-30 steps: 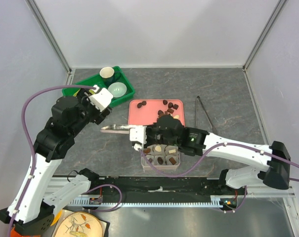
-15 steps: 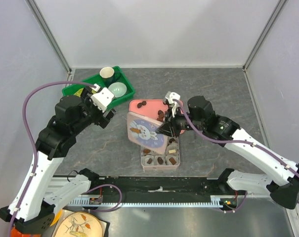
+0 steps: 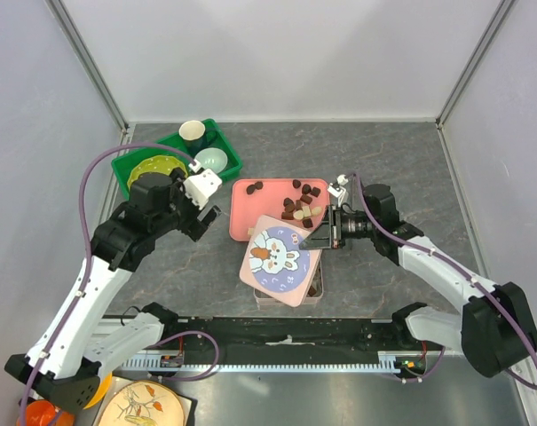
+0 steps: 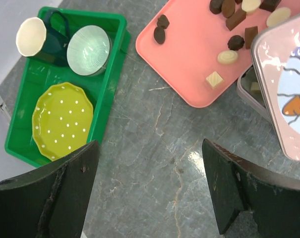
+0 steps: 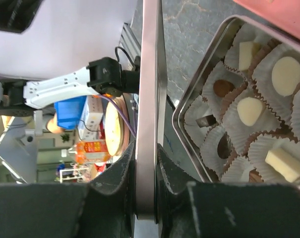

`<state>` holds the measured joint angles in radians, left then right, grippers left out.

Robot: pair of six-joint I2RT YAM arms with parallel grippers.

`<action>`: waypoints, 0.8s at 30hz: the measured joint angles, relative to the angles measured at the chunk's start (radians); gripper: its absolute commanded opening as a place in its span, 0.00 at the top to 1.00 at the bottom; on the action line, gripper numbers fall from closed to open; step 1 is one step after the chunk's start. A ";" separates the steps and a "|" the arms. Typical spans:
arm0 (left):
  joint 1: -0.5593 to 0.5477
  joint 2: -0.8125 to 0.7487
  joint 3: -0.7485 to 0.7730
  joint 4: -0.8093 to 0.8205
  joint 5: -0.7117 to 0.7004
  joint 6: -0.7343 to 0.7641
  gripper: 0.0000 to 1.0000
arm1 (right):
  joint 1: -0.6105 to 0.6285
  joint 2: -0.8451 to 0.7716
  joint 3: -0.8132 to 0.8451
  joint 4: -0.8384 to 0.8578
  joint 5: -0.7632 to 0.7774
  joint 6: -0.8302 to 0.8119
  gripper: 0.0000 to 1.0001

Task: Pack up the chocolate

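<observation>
L fingers [image 3: 201, 219] spread wide, nothing held, hovering over bare table [image 4: 154, 148]. Green bin [image 4: 65, 11] w/ dishes sits up-left of them, pink tray [image 4: 189, 74] up-right. R fingers [image 3: 319, 232] nearly closed, pinching edge of bunny lid [image 3: 280, 259]. Lid is tilted and covers most of tin [image 5: 178, 116], just beside R fingers. Chocolate [image 4: 229, 42]: loose dark + cream pcs on tray, just past R fingers. More pcs sit in paper cups [image 5: 214, 69] inside tin, under the held lid.
</observation>
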<state>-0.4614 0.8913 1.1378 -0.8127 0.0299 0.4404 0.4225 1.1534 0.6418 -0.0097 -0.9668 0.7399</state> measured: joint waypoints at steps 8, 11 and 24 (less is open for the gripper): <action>0.000 0.000 -0.050 0.003 0.027 -0.001 0.11 | -0.047 0.100 -0.023 0.074 -0.021 0.019 0.99; 0.000 -0.002 -0.087 0.003 0.058 -0.001 0.12 | -0.055 0.130 -0.023 0.036 0.004 -0.005 0.91; 0.000 -0.001 -0.229 -0.010 0.224 0.031 0.16 | -0.085 0.184 0.000 -0.162 0.087 -0.116 0.71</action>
<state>-0.4614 0.8906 0.9092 -0.8227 0.2535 0.4713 0.3378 1.3373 0.6418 -0.1715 -0.8803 0.6235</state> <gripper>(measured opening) 0.849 0.241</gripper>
